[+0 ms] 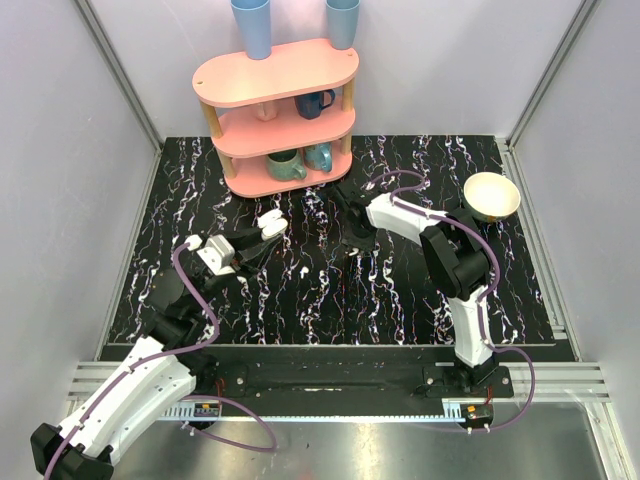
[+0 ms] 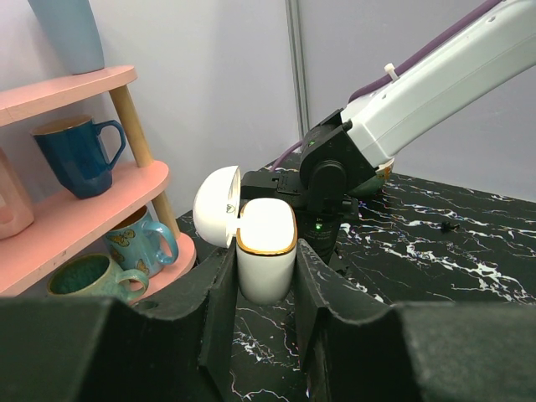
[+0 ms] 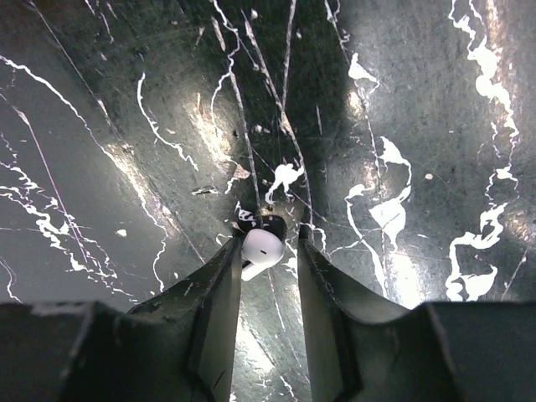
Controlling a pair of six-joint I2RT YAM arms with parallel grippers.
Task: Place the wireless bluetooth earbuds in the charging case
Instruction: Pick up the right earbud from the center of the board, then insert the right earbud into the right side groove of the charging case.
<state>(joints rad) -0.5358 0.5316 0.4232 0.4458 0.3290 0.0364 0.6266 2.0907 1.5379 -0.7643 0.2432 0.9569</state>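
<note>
The white charging case [image 2: 266, 260] has a gold rim and its lid [image 2: 216, 205] is swung open to the left. My left gripper [image 2: 266, 280] is shut on its body and holds it upright above the table; from above, the case [image 1: 270, 226] sits at the tip of the left gripper [image 1: 258, 243]. One white earbud [image 3: 265, 246] lies on the black marbled table. My right gripper [image 3: 268, 241] is down around it, open: the left finger is touching it and a gap shows on the right. From above, the right gripper [image 1: 355, 225] stands at table centre.
A pink three-tier shelf [image 1: 280, 75] at the back left holds mugs [image 1: 288, 165], with blue cups on top. A cream bowl [image 1: 491, 195] sits at the back right. Seen from the left wrist, the right arm [image 2: 435, 92] stands just behind the case.
</note>
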